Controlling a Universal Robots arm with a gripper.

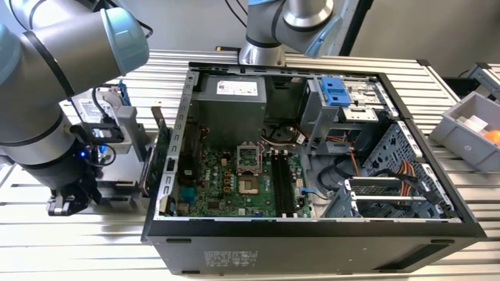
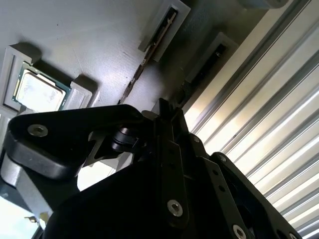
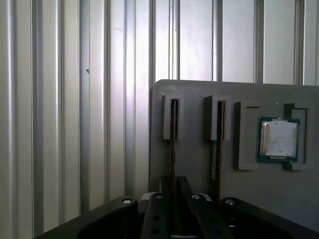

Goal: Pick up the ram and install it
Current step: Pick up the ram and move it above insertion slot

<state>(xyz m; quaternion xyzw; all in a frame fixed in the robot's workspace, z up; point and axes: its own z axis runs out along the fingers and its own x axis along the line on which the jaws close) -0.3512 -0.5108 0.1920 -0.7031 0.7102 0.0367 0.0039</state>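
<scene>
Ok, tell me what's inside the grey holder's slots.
The ram stands edge-on in one slot, a second stick in the next, a processor chip in a pocket. The gripper covers the ram's near end.

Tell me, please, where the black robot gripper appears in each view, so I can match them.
Exterior view: the black gripper hangs low at the exterior view's left, outside the computer case, over the ribbed aluminium table.
First wrist view: in the foreground, in line with the thin ram stick standing in the grey holder plate.
Second wrist view: in the foreground, before the same stick and plate.
Shared landmark: the ribbed table.
</scene>
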